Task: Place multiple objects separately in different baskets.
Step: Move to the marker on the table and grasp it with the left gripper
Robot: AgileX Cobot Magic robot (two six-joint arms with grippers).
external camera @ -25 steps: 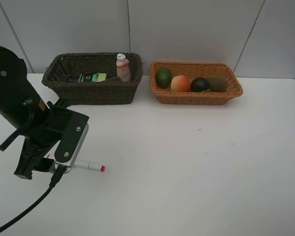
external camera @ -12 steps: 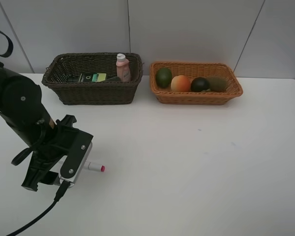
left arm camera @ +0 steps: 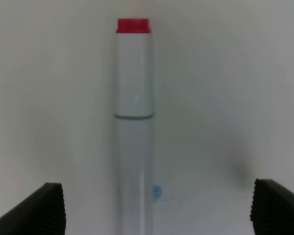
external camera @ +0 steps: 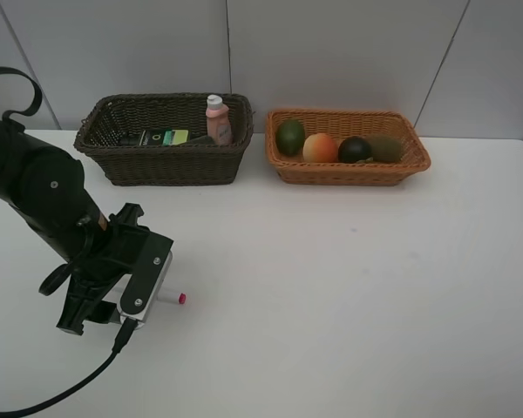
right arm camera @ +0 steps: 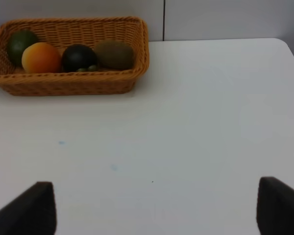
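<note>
Overhead view: a white surface [external camera: 349, 296] carries two wicker baskets along the back wall. The dark brown basket [external camera: 166, 165] at left holds a pink white-capped bottle [external camera: 217, 120] standing upright and a dark-green box [external camera: 159, 137] lying flat. The orange-tan basket [external camera: 347, 170] beside it holds a green fruit [external camera: 289, 137], an orange-red fruit [external camera: 320, 148], a dark-green round fruit [external camera: 355, 150] and a brown kiwi [external camera: 385, 147] in a row. The left arm [external camera: 44, 196] leans low over the front left of the surface, covering most of a white pink-tipped marker [external camera: 172, 297]; only its tip end shows.

Left wrist view: the left gripper [left arm camera: 157, 208] is spread wide, one finger [left arm camera: 36, 210] on each side of the marker [left arm camera: 134, 122], which lies flat between them, untouched.

Right wrist view: the right gripper [right arm camera: 152, 208] is also spread wide and grasps nothing, above bare surface, well apart from the orange-tan basket [right arm camera: 78, 84].
</note>
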